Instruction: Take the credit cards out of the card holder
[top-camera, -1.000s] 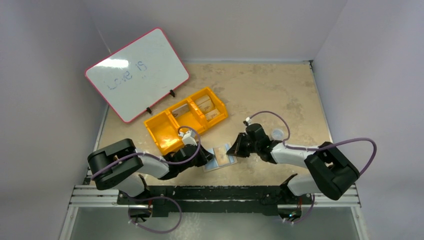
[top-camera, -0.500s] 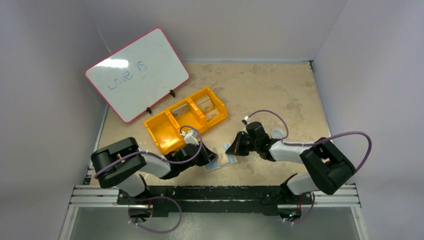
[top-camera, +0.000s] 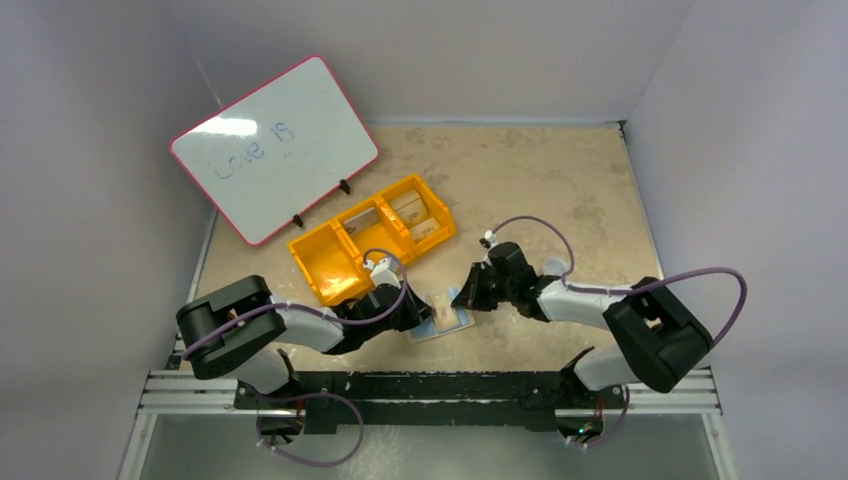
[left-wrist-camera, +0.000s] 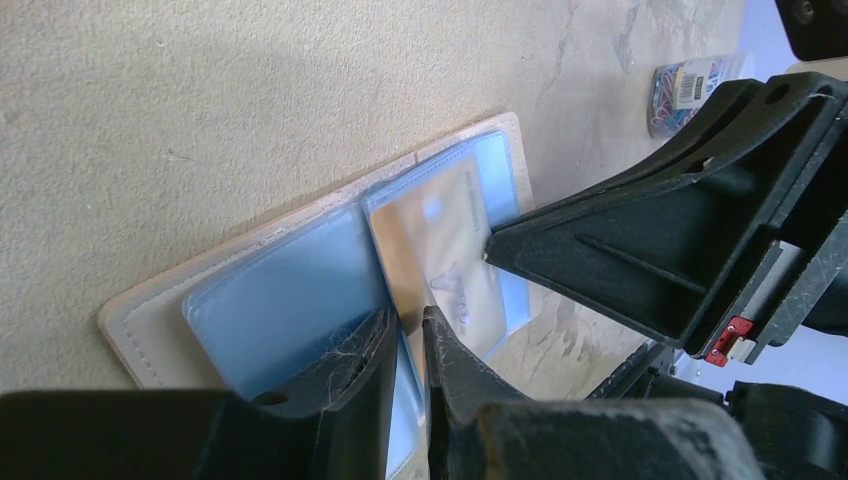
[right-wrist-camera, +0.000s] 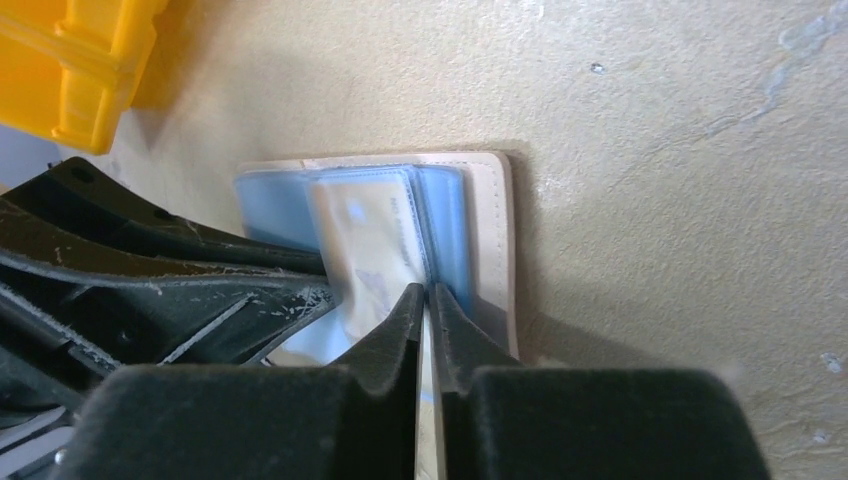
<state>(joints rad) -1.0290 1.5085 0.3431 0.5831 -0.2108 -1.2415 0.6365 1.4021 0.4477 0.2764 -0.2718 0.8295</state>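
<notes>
The card holder (top-camera: 443, 317) lies open and flat on the table between both grippers, its light-blue panels (left-wrist-camera: 285, 295) facing up inside a tan rim. A tan credit card (left-wrist-camera: 440, 240) lies inside one panel's clear pocket. My left gripper (left-wrist-camera: 408, 330) is low over the fold, jaws a narrow gap apart, with the card's near edge running into that gap. My right gripper (right-wrist-camera: 428, 292) meets the card (right-wrist-camera: 368, 235) from the other side, jaws parted by a thin slit over the card's edge and the blue panel. In the top view the two grippers (top-camera: 418, 312) (top-camera: 468, 297) hide most of the holder.
A yellow three-compartment bin (top-camera: 372, 240) stands just behind the left gripper, with small items in its far sections. The pink-rimmed whiteboard (top-camera: 272, 148) leans at the back left. A small clear tub of rubber bands (left-wrist-camera: 685, 85) sits behind the right wrist.
The right arm has drawn a little left and farther in over the holder. The left wrist has shifted only slightly. The holder has stayed where it was.
</notes>
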